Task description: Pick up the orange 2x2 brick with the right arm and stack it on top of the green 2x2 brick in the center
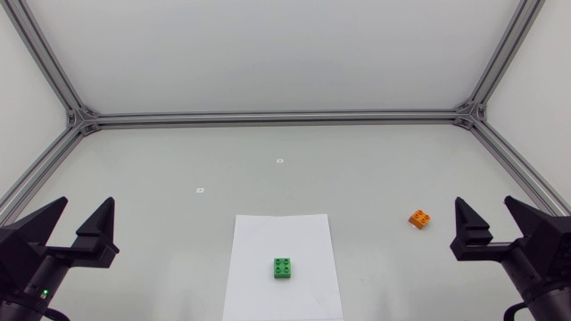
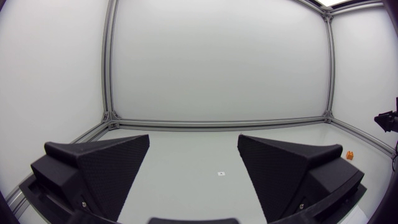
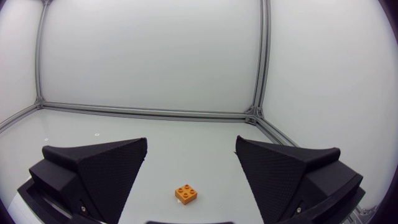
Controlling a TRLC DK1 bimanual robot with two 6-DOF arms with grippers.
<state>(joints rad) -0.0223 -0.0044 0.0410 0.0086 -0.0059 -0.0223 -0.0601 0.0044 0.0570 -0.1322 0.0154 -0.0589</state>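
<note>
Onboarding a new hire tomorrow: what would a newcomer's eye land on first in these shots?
Two bright bricks on the pale table: the green brick sits on a white paper sheet near the centre, the orange brick lies alone toward the right arm's side. Then the black claws, both open and empty: left claw and right claw flank the scene, with the orange brick on the table just ahead of the right one.

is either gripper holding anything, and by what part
Nothing is held. The left gripper and right gripper are open and empty; the orange brick lies loose.
</note>
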